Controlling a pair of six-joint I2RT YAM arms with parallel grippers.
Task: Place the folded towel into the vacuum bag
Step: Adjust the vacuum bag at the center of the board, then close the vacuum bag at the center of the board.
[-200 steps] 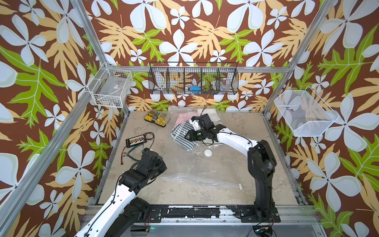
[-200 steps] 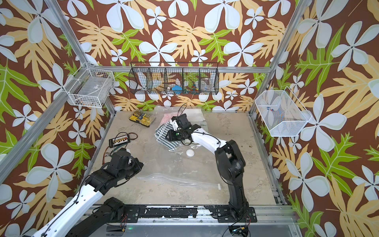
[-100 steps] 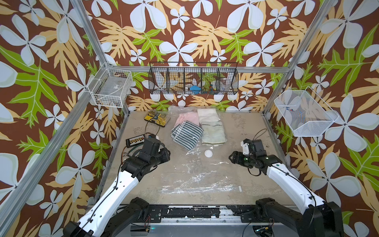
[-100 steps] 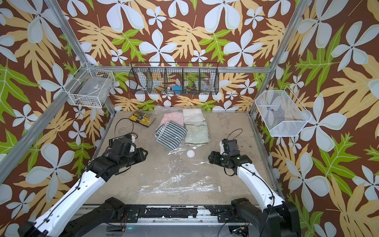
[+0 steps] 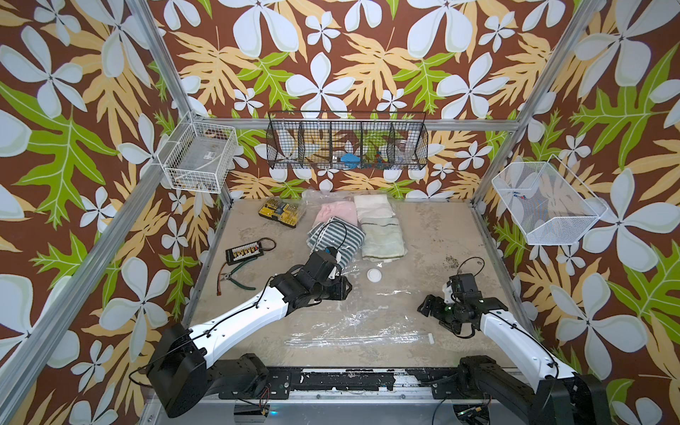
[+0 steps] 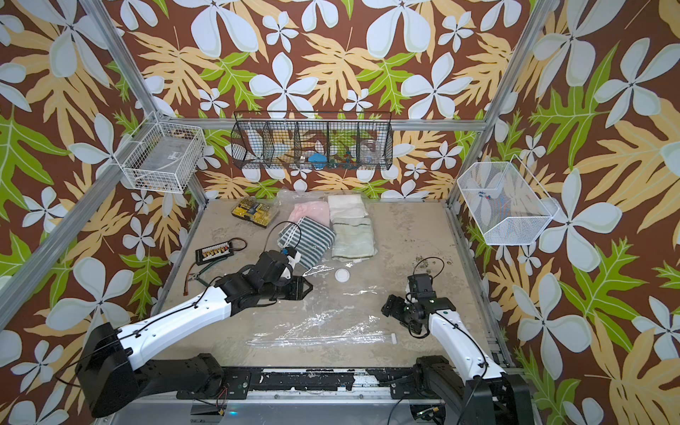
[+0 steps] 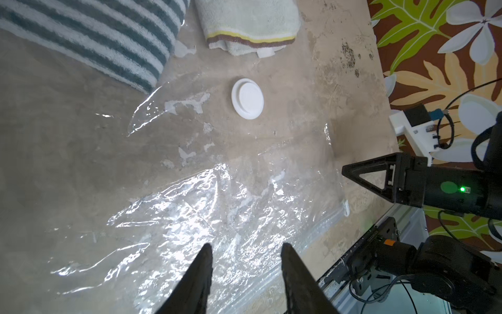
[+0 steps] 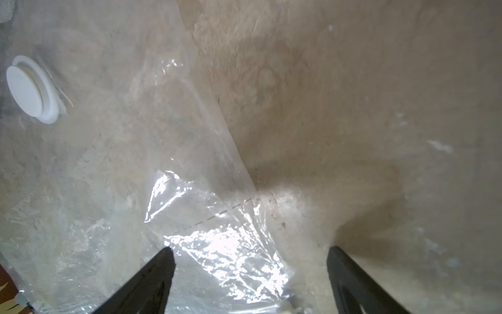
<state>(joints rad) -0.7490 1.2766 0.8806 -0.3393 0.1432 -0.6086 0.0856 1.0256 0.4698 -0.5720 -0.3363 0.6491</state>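
On the left gripper (image 7: 245, 246) the jaws stand narrowly apart with nothing between them, above the crinkled bag (image 7: 217, 204). On the right gripper (image 8: 250, 248) the jaws are spread wide and empty. They straddle the bag's right edge, one finger (image 8: 146, 280) over plastic and the other over bare tabletop (image 8: 380, 108).

In both top views the bag (image 5: 349, 323) (image 6: 316, 327) lies flat on the middle of the tabletop. Its zip strip runs along the near edge with the slider (image 5: 430, 337) at the right end, and its cap (image 5: 374, 275) sits about midway between the near and far edges.

The folded towels lie inside the bag, beyond the cap. The striped towel (image 5: 336, 235) is in the left of the bag's far half, the green towel (image 5: 382, 237) is to its right, and the pink towel (image 5: 338, 213) and white towel (image 5: 371, 204) are behind them.
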